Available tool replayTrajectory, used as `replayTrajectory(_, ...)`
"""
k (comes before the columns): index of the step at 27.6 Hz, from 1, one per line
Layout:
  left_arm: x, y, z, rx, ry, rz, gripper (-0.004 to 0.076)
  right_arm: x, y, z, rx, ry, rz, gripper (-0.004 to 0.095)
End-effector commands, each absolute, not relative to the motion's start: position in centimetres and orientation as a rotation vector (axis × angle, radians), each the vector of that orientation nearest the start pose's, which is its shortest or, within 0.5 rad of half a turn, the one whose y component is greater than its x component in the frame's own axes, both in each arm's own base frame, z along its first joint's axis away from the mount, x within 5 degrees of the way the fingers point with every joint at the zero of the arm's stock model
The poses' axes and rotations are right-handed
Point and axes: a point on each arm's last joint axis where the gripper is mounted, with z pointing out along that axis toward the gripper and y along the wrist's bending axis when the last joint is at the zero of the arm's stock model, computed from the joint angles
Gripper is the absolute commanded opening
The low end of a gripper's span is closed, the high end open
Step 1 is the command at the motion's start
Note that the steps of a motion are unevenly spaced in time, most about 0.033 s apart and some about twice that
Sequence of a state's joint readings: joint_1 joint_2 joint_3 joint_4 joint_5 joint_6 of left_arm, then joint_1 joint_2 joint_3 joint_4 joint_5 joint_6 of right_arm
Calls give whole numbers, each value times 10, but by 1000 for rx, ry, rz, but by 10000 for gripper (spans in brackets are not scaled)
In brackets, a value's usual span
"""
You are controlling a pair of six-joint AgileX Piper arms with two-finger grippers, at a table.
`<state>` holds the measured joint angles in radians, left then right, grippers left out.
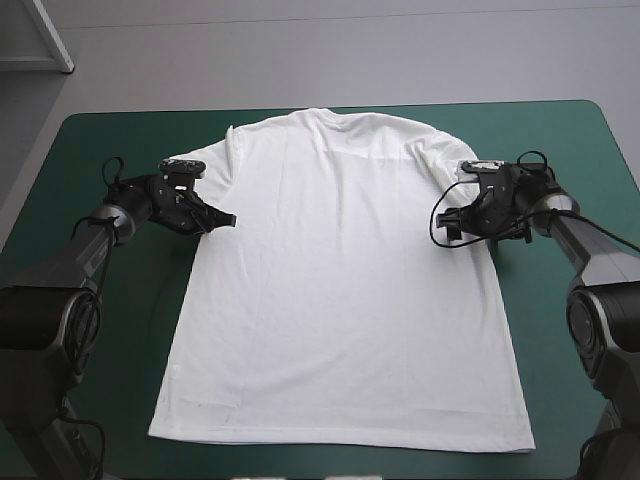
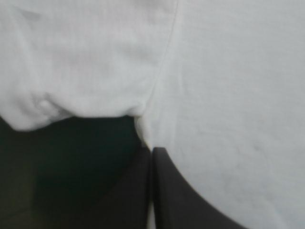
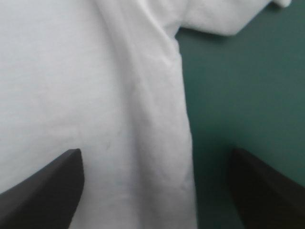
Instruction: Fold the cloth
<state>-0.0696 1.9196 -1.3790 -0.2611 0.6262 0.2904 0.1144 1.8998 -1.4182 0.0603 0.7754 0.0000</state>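
The T-shirt (image 1: 340, 290) is lying spread flat on the table's teal-green cover (image 1: 110, 150), with the collar toward the far edge and the hem toward the near edge; it is occupying the middle of the table, and both short sleeves are lying out to the sides near the far end. The left gripper (image 1: 228, 220) is reaching in from the table's left side and is sitting at the garment's side edge, just below the left sleeve (image 1: 215, 165); in the left wrist view its black fingers (image 2: 186, 200) are pressing together into one pointed arch, with a thin white sliver of fabric showing between them (the fingers are pinching the T-shirt's edge at the underarm). The right gripper (image 1: 448, 225) is reaching in from the table's right side and is sitting at the opposite side edge, just below the right sleeve (image 1: 455, 160); its fingers are standing well apart, one finger (image 3: 47, 191) lying over white fabric and the other finger (image 3: 267, 191) lying over bare cover, so the garment's side edge is running between them; nothing is being gripped on this side.
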Motion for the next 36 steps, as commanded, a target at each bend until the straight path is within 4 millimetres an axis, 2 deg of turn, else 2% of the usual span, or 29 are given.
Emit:
replayTrajectory(1, 404, -49, 219, 253, 2621, -234, -10, 409, 48, 236, -109, 2637, 142, 625)
replayTrajectory(5, 404, -49, 219, 246, 2631, -242, -10, 413, 50, 233, -98, 2614, 163, 397)
replayTrajectory(8, 403, -49, 219, 228, 2642, -251, -10, 414, 49, 236, -96, 2593, 162, 161)
replayTrajectory(10, 401, -49, 227, 218, 2633, -252, -10, 413, 49, 241, -105, 2578, 157, 13)
replayTrajectory(11, 401, -49, 234, 218, 2613, -251, -10, 412, 49, 249, -108, 2561, 153, -13)
replayTrajectory(14, 397, -49, 268, 225, 2527, -248, -10, 407, 47, 280, -126, 2484, 136, -14)
replayTrajectory(17, 390, -47, 309, 232, 2443, -244, -10, 395, 44, 327, -149, 2376, 101, -14)
replayTrajectory(24, 351, -37, 435, 260, 2169, -101, -10, 347, 35, 438, -152, 2132, 35, -14)
replayTrajectory(32, 296, -26, 549, 253, 1852, 29, -10, 286, 28, 530, -134, 1859, 27, -14)
replayTrajectory(36, 275, -24, 580, 247, 1750, 37, -10, 258, 26, 563, -145, 1768, 28, -14)
